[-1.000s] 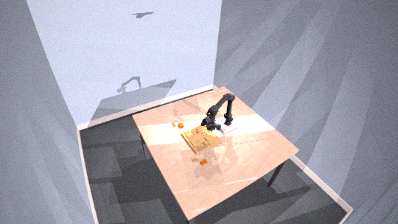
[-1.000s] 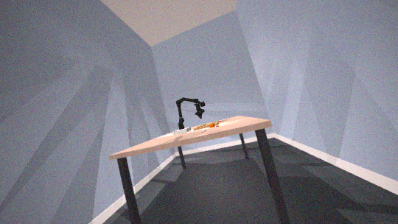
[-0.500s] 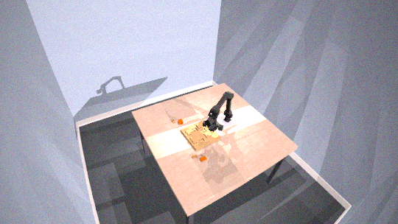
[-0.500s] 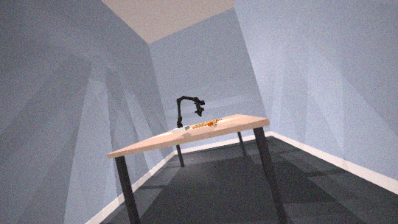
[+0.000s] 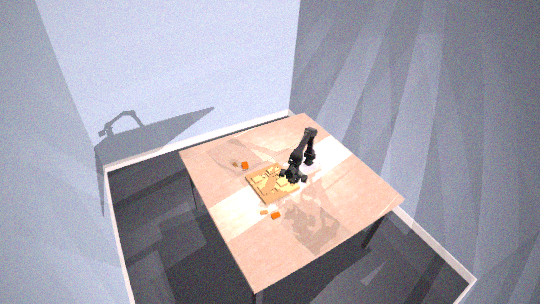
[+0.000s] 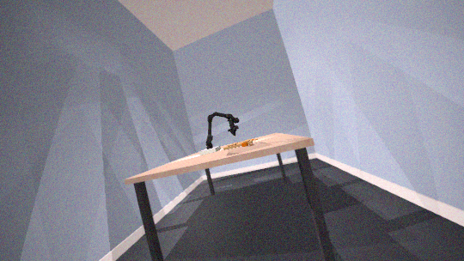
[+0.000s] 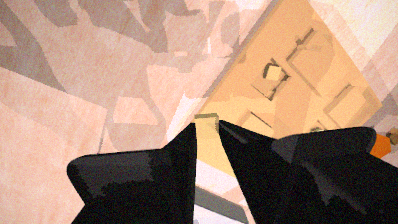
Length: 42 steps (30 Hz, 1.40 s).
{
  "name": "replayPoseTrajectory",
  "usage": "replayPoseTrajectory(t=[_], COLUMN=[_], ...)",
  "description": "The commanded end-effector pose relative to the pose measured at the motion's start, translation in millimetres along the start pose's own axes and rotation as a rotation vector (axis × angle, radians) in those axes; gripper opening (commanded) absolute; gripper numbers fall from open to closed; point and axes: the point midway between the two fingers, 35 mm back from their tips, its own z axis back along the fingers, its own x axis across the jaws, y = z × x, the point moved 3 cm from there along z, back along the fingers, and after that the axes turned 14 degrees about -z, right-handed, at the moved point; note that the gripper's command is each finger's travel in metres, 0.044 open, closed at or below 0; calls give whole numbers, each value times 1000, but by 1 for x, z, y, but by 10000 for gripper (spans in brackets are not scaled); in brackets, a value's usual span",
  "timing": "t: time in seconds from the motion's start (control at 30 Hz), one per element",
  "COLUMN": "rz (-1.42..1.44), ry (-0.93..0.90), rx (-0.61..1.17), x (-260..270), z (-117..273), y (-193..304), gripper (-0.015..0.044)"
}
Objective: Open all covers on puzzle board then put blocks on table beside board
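Note:
The puzzle board (image 5: 269, 199) (image 7: 295, 17) is a tan slab on the table. Pale square covers and outlined recesses show on it; which covers are open I cannot tell. My gripper (image 5: 293, 180) (image 6: 234, 134) (image 7: 206, 126) is above the board's robot-side part, its fingertips shut on a small pale yellow block (image 7: 207, 131). An orange block (image 5: 244, 165) (image 7: 381, 145) and a small brownish piece (image 5: 234, 164) (image 7: 393, 135) lie on the table beyond one side of the board. Another orange block (image 5: 275, 215) and a small light orange piece (image 5: 263, 212) lie off the opposite side.
The arm's base (image 5: 309, 160) (image 6: 209, 145) stands on the table (image 5: 365, 200) (image 6: 172, 167) behind the board, by a pale plate. Strong shadows of the arm cross the table and board. A pale knob (image 7: 273, 73) stands up from the board.

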Motion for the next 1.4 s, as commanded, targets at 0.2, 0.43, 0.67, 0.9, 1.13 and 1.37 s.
replayPoseTrajectory(t=[0.2, 0.43, 0.67, 0.9, 1.13, 1.37], rz=[-3, -3, -3, -3, -3, -3], ry=[1, -2, -2, -2, -2, -2], rx=[-1, -1, -2, -2, -2, -2], x=[37, 59, 59, 60, 60, 60], z=[-2, -4, -13, -25, -36, -48], y=[-12, -16, -17, -19, -20, -20], gripper=[80, 80, 80, 80, 80, 80])
